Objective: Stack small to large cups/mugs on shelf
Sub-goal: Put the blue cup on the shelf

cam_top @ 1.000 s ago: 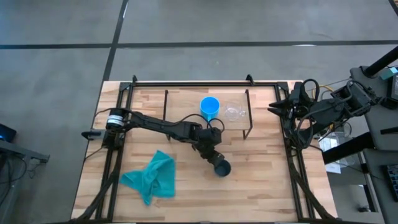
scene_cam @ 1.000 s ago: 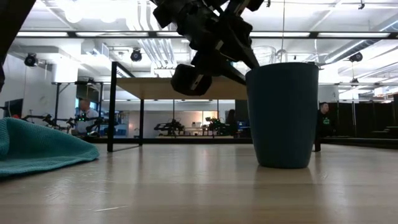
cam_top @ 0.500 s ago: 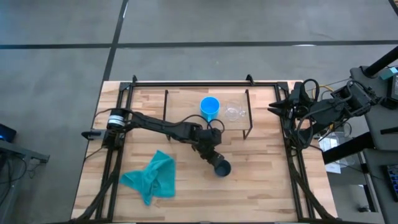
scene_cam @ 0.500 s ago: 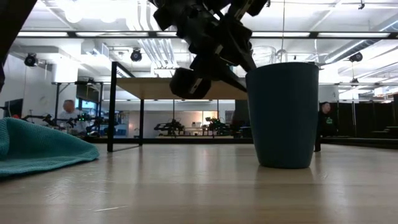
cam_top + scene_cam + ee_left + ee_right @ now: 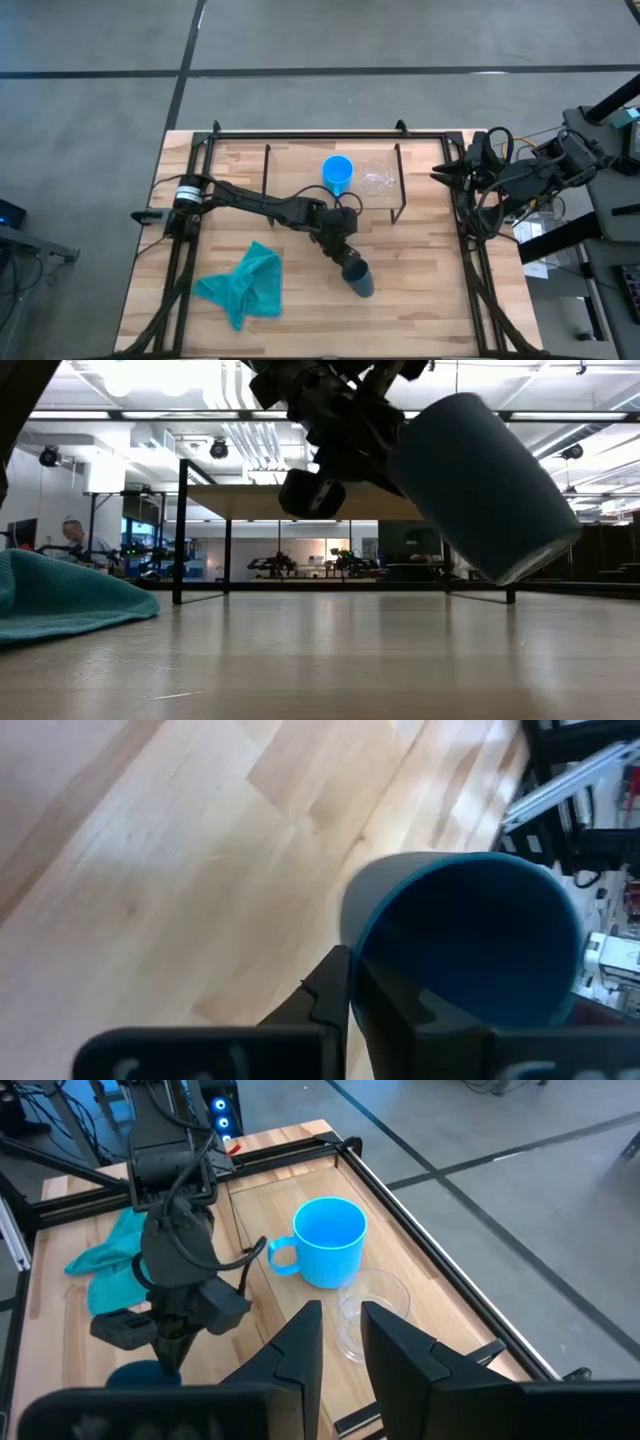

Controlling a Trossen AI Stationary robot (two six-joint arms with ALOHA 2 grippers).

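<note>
The left pincer (image 5: pixel 349 264) grips the rim of the dark teal-black cup (image 5: pixel 483 485), holding it tilted clear above the wooden bench (image 5: pixel 420 290). The right pincer (image 5: pixel 440 174) waits slightly open at the bench's edge.

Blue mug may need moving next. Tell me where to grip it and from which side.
Probably grip the blue mug by its rim, coming straight down: it stands upright on the shelf with its mouth open. Take the wall away from the glass cup, which stands close beside it, and off the side handle.
</note>
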